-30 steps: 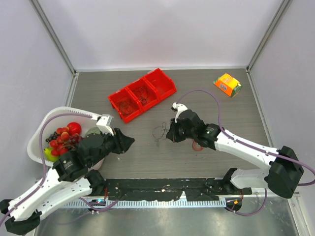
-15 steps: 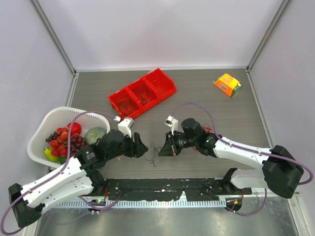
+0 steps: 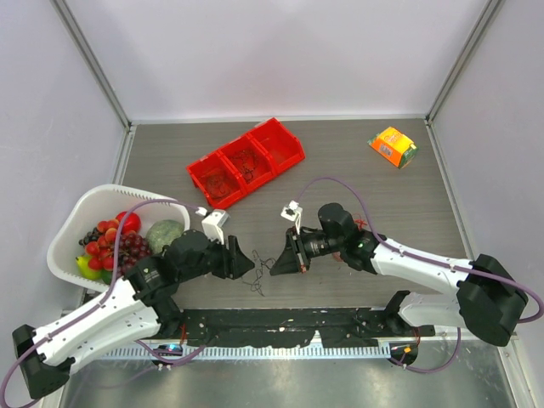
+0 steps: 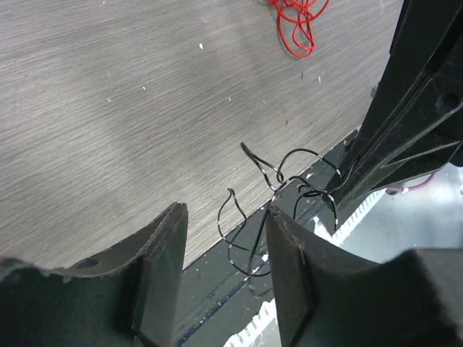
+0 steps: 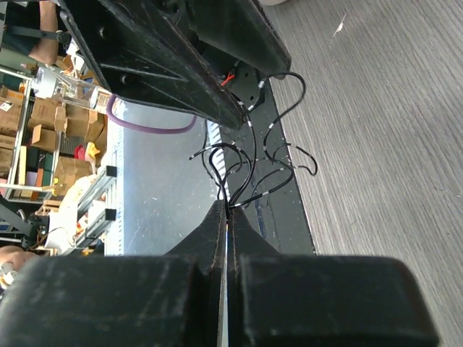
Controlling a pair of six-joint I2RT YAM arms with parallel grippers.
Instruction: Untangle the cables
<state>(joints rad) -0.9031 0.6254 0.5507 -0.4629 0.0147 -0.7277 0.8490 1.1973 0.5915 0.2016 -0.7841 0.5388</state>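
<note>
Pinching the dark cable tangle [image 5: 253,163] at one point, the right gripper [image 5: 228,217] has both fingers pressed flat together, with the strands emerging from the seam. The loops fan out from that pinch toward the left gripper [image 4: 224,249], which faces it tip to tip across a small gap, over the near edge of the table [image 3: 357,178]. The left fingers [image 4: 163,246] stand spread apart and hold nothing.

In the left wrist view the loops lie directly ahead of the open gap, offset slightly toward the right-hand finger. One strand runs just beside that finger's inner face; contact cannot be confirmed.

Judgement: the left arm is the free arm, and the loose loops lie straight along its finger axis, so a forward approach should reach them.

A separate red cable [image 4: 296,22] lies farther out on the table, beside the right arm, well apart from the dark tangle.
</note>
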